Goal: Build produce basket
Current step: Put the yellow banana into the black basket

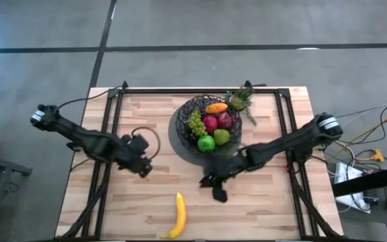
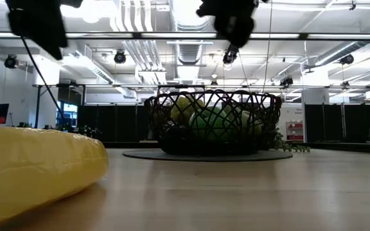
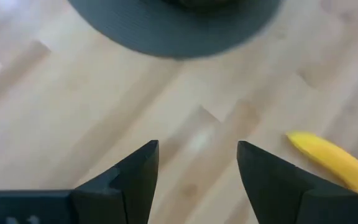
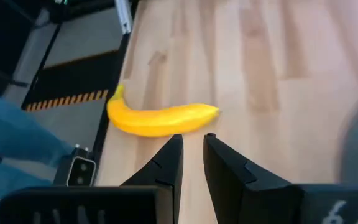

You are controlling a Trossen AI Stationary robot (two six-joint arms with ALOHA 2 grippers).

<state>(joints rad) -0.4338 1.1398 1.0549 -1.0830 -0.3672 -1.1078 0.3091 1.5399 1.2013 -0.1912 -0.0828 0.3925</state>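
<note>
The dark wire basket (image 1: 207,122) stands on the flat grey mat (image 1: 180,144) at the table's far middle. It holds green grapes, two red apples, a green apple and an orange piece. The yellow banana (image 1: 177,215) lies on its side near the table's near edge, and it also shows in the right wrist view as the banana (image 4: 160,118). My right gripper (image 1: 213,187) hovers between basket and banana, its fingers (image 4: 192,152) a narrow gap apart and holding nothing. My left gripper (image 1: 140,165) hangs left of the mat, half open (image 3: 197,155) and holding nothing.
A leafy green sprig (image 1: 242,101) leans at the basket's far right side. Bare wood lies between the mat and the banana (image 3: 334,163). A black metal frame (image 1: 116,107) runs along the table's sides. Past the near edge, floor and something blue (image 4: 5,143) show.
</note>
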